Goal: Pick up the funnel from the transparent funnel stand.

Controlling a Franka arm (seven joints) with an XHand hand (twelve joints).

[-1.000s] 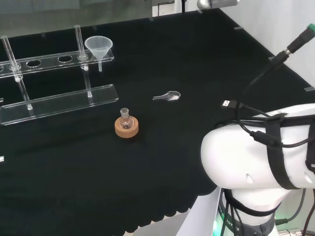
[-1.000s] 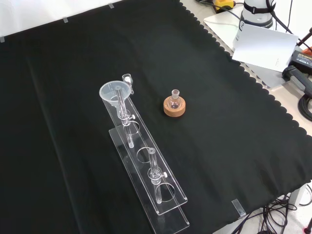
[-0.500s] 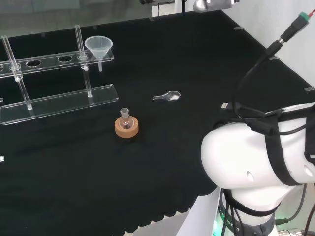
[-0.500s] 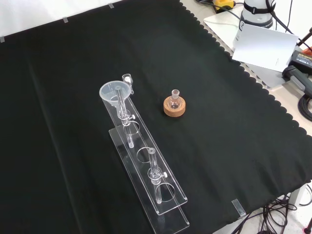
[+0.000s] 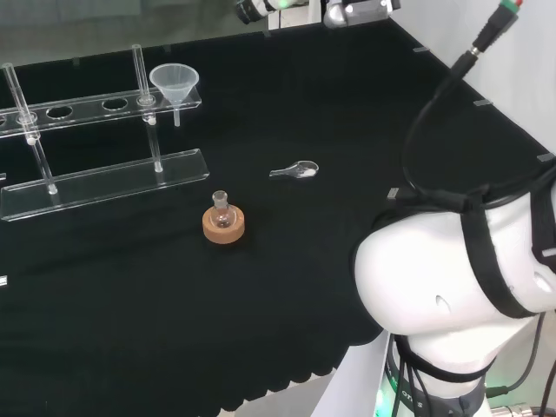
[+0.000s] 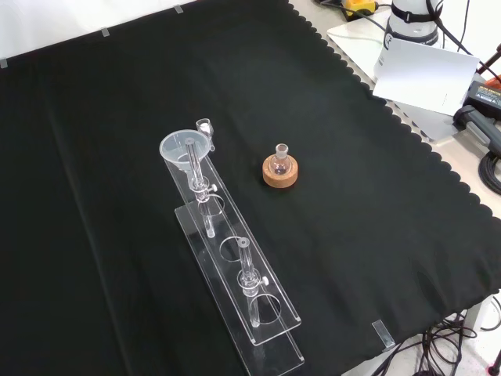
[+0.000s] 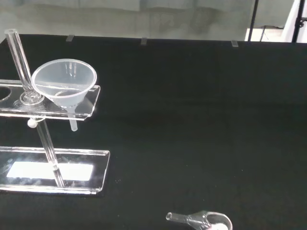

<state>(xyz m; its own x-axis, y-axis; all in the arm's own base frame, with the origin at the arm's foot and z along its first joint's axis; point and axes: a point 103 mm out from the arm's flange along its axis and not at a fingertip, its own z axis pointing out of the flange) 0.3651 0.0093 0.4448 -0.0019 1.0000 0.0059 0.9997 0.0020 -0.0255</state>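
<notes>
- Head view: the funnel [image 5: 175, 84] sits upright in the end hole of the transparent funnel stand [image 5: 104, 174], at the stand's right end, far across the black cloth [image 5: 287, 261]. The arm's white link [image 5: 452, 278] fills the lower right, well apart from the funnel. A small flask [image 5: 222, 208] rests on a cork ring [image 5: 223, 226] in front of the stand, and a small clear spoon-like piece [image 5: 295, 170] lies to its right.
- Front view: the funnel [image 6: 186, 147] rests in the stand's [image 6: 235, 274] upper shelf at its far end, with the flask on its cork ring [image 6: 280, 172] just to the right. Nothing touches the funnel.
- Wrist view: the funnel [image 7: 64, 85] hangs through the shelf, its spout poking below, beside an upright rod [image 7: 21, 62] of the stand [image 7: 53, 167]. The clear spoon-like piece [image 7: 201, 221] lies nearer the camera. Whether the hand is released or clenched cannot be told.
</notes>
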